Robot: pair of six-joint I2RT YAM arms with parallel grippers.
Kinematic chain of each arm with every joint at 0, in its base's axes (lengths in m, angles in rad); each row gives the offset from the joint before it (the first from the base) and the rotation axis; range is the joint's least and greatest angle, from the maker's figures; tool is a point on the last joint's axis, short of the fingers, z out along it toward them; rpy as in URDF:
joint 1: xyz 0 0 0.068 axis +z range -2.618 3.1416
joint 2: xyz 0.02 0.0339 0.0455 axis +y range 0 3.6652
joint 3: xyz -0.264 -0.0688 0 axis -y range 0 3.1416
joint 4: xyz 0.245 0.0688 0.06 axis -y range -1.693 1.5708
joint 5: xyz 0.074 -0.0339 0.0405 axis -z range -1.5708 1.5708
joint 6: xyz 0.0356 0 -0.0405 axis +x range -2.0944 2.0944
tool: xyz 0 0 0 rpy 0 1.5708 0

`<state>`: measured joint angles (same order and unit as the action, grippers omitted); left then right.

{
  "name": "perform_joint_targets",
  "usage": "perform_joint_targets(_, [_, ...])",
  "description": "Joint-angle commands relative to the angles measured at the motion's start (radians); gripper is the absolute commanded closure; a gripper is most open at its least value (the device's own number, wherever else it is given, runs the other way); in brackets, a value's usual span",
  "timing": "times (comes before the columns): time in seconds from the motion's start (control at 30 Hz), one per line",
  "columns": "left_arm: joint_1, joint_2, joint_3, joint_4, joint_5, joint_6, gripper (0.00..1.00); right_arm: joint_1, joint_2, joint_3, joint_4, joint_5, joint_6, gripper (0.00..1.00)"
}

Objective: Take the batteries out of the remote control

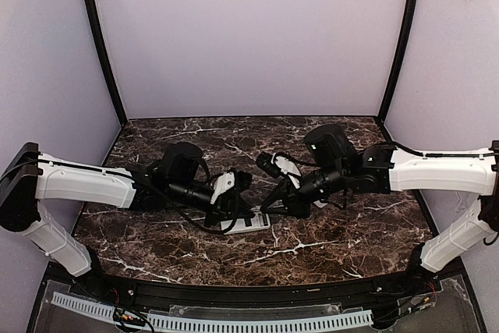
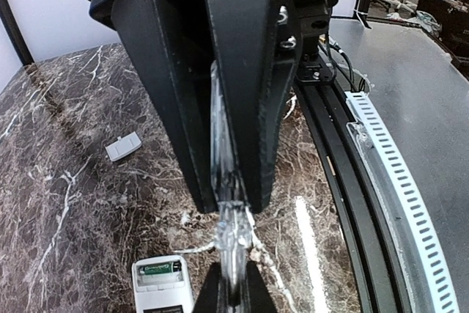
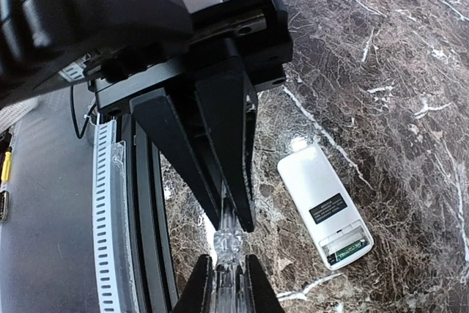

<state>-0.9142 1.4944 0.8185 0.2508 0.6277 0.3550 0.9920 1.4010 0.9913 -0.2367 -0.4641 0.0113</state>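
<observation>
Left tool [image 2: 233, 207], right tool [image 3: 236, 225] hold a clear plastic piece between them above remote control [image 3: 322, 203], near table edge [image 1: 312, 274].

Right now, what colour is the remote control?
White; the remote control shows best in the right wrist view.

Counts:
- 1 remote control [image 3: 322, 203]
- 1 small white cover plate [image 2: 122, 146]
- batteries [image 2: 160, 269]: something green shows in the remote's open bay, but neither wrist view is clear enough to tell one from two
- 2 arms: left arm [image 1: 78, 181] and right arm [image 1: 440, 171]
- 2 grippers, two fingers each: left gripper [image 2: 227, 199] and right gripper [image 3: 233, 221]
- 1 marble table [image 1: 327, 247]
- 2 black frame posts: left post [image 1: 101, 44] and right post [image 1: 401, 37]
</observation>
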Motion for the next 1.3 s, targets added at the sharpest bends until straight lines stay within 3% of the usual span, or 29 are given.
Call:
perform_joint_targets(0.0, [-0.004, 0.008, 0.033, 0.024, 0.0, -0.024, 0.99, 0.009, 0.03, 0.032, 0.016, 0.0, 0.039, 1.0])
perform_joint_targets(0.07, [-0.005, 0.008, 0.031, 0.03, -0.001, -0.027, 1.0, 0.006, 0.044, 0.046, -0.005, 0.019, 0.073, 1.0])
perform_joint_targets(0.23, [-0.004, 0.0, 0.021, 0.051, -0.033, -0.03, 1.0, -0.071, 0.032, 0.035, -0.026, -0.035, 0.239, 0.26])
perform_joint_targets(0.27, [-0.005, 0.0, 0.021, 0.053, -0.04, -0.029, 1.0, -0.086, 0.016, 0.025, -0.02, -0.047, 0.275, 0.18])
perform_joint_targets(0.33, [-0.003, 0.002, 0.021, 0.058, -0.061, -0.028, 1.0, -0.118, -0.019, 0.004, -0.014, -0.069, 0.351, 0.11])
perform_joint_targets(0.5, [-0.003, 0.019, 0.023, 0.076, -0.081, -0.029, 1.0, -0.179, -0.07, -0.043, -0.007, -0.141, 0.533, 0.11])
perform_joint_targets(0.7, [-0.005, 0.04, 0.039, 0.091, -0.093, -0.034, 1.0, -0.186, -0.023, -0.05, 0.058, -0.234, 0.681, 0.19])
perform_joint_targets(1.27, [-0.004, 0.072, 0.06, 0.065, -0.13, -0.023, 1.0, -0.185, 0.105, 0.0, 0.148, -0.275, 0.752, 0.6])
